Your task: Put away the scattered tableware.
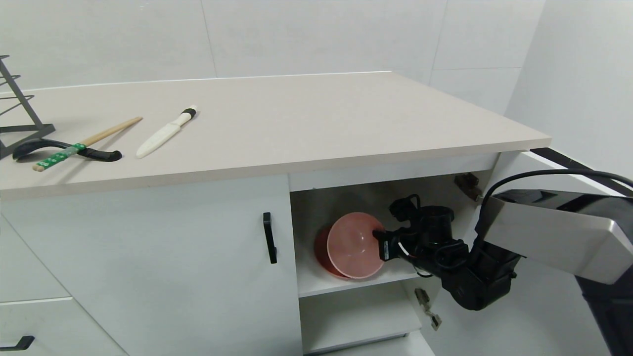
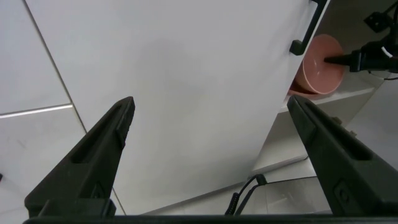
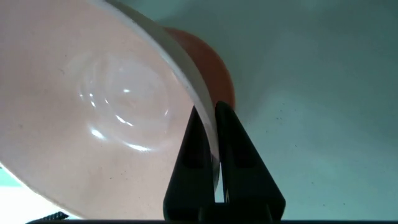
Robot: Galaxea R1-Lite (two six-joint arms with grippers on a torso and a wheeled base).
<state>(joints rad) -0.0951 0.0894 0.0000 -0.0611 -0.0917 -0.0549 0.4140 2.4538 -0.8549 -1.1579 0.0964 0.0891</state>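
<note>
A pink bowl (image 1: 352,244) stands tilted on its edge on the upper shelf (image 1: 346,285) of the open cupboard, its hollow facing out. My right gripper (image 1: 382,245) is shut on its rim; in the right wrist view the fingers (image 3: 193,143) pinch the bowl's (image 3: 93,124) edge. A darker red plate (image 1: 321,252) leans just behind it. On the counter lie a black ladle (image 1: 64,148), a wooden utensil with a green band (image 1: 84,143) and a white knife (image 1: 165,132). My left gripper (image 2: 211,106) hangs open before the closed cupboard door, holding nothing.
A dark wire rack (image 1: 20,109) stands at the counter's far left. The closed door carries a black handle (image 1: 268,237). The cupboard's right door (image 1: 519,163) is swung open beside my right arm. A bare lower shelf (image 1: 356,316) lies beneath the bowl and plate.
</note>
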